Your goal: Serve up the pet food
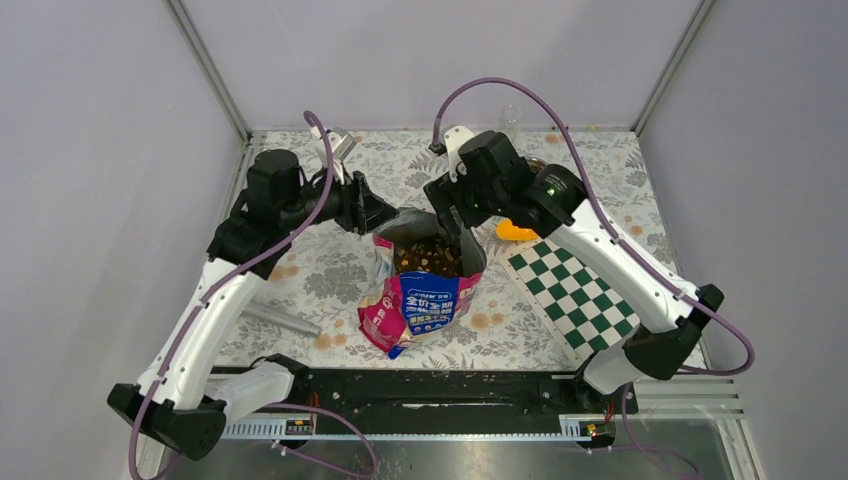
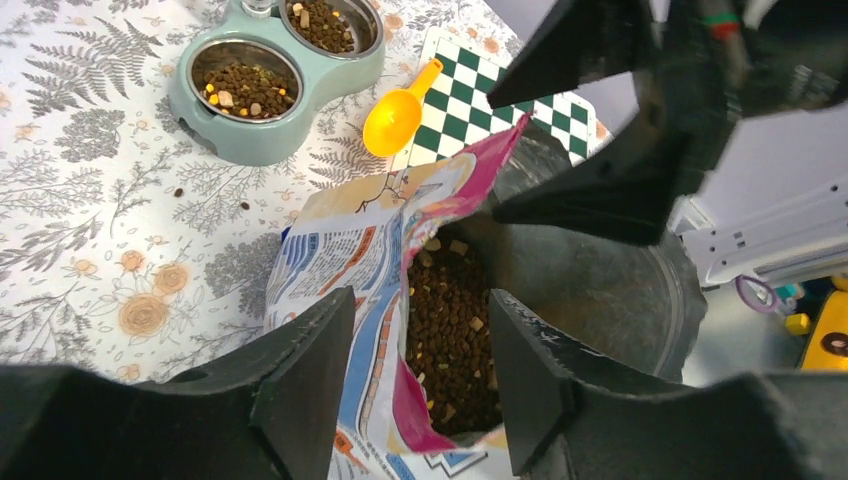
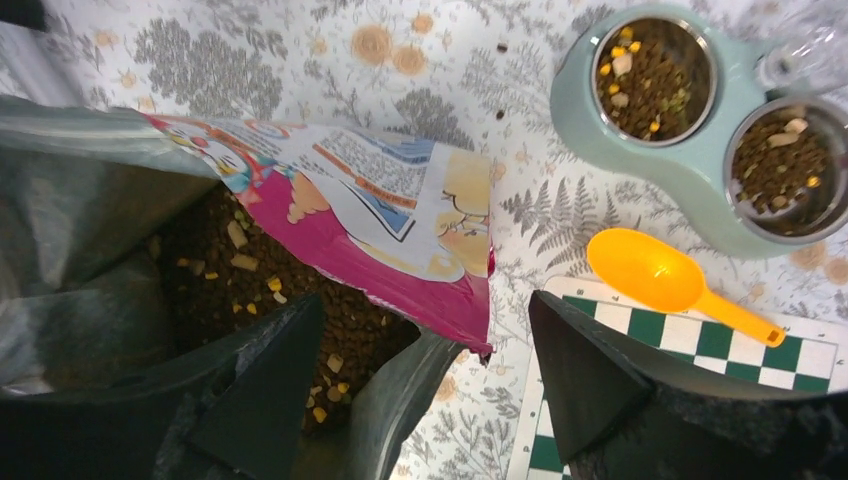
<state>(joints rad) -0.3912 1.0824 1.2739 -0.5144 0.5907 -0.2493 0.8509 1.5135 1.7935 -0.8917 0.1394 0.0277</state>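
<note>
The pet food (image 1: 428,258) is a heap of brown and tan kibble inside an open blue, white and magenta bag (image 1: 420,305) at mid-table. It also shows in the left wrist view (image 2: 450,320) and the right wrist view (image 3: 250,290). My left gripper (image 1: 385,215) is open at the bag's left rim. In the left wrist view (image 2: 420,375) its jaws straddle the bag wall (image 2: 340,250) without pinching it. My right gripper (image 1: 465,240) is open at the right rim. In its wrist view (image 3: 430,375) one jaw is inside the bag (image 3: 400,210) and one outside.
A pale green double bowl (image 2: 225,140) with kibble in both dishes stands beyond the bag and shows in the right wrist view (image 3: 640,160). An orange scoop (image 1: 515,230) lies at the edge of a green-white checkered mat (image 1: 575,290). A metal cylinder (image 1: 280,320) lies at the left.
</note>
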